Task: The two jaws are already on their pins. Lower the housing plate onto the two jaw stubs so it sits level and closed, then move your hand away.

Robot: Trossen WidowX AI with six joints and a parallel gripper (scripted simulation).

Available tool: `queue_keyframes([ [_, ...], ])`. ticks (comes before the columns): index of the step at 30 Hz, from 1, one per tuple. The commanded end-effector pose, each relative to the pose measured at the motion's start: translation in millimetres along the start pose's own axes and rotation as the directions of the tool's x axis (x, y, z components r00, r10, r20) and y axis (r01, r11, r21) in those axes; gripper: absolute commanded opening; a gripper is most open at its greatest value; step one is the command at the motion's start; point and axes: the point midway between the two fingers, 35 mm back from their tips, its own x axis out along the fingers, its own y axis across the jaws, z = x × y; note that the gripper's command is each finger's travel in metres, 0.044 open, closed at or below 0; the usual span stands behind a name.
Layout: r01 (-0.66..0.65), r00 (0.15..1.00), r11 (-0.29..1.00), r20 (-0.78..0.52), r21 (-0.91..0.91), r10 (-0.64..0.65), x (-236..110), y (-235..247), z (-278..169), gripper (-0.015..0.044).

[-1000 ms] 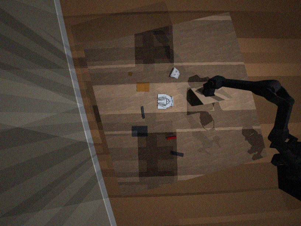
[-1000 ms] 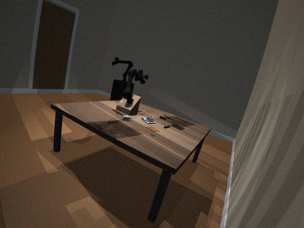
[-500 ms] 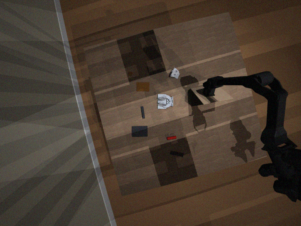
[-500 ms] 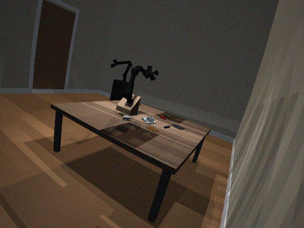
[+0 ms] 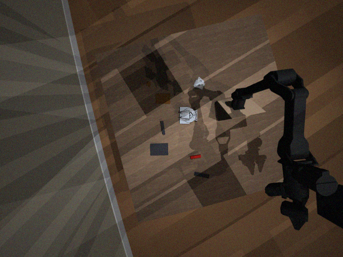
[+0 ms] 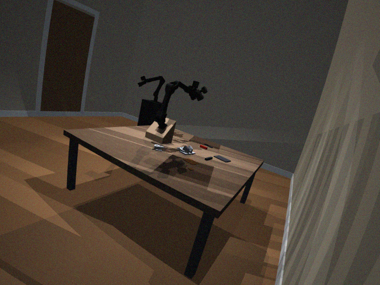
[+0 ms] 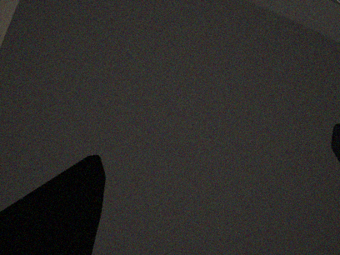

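A small white plate with holes, which looks like the housing plate (image 5: 199, 82) (image 6: 158, 147), lies on the table apart from the jaw assembly. The white base (image 5: 183, 120) (image 6: 192, 153) lies nearby, with grey jaw parts (image 6: 186, 149) standing on it. Dark outlines cover the base in the top view; the pins and stubs are too small to make out. My gripper (image 6: 203, 93) (image 7: 221, 151) is open and empty, raised high and well away from both parts. The wrist view shows only the wall between its fingers.
A dark pad (image 5: 159, 149) (image 6: 222, 158), a red block (image 5: 195, 156) (image 6: 203, 146), two black bars (image 5: 162, 127) (image 5: 201, 175) and an orange pad (image 5: 162, 98) (image 6: 190, 161) lie around the parts. My arm stands on a wooden wedge (image 6: 154, 134). Another black arm stands behind.
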Motion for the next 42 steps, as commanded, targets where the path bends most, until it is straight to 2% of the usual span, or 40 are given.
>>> queue_keyframes([
  [1,-0.038,0.997,0.999,0.07,-0.037,0.04,-16.7,29.2,27.2,0.044],
  [11,-0.09,0.956,0.987,0.266,-0.131,0.122,-74.9,97.8,106.9,0.044],
  [21,-0.063,0.874,0.976,0.46,-0.209,0.156,-148.2,140.1,188.3,0.044],
  [32,0.027,0.755,0.971,0.641,-0.239,0.137,-236.5,155.5,267.0,0.044],
  [42,0.17,0.618,0.961,0.783,-0.217,0.067,-324.0,143.2,329.7,0.044],
])
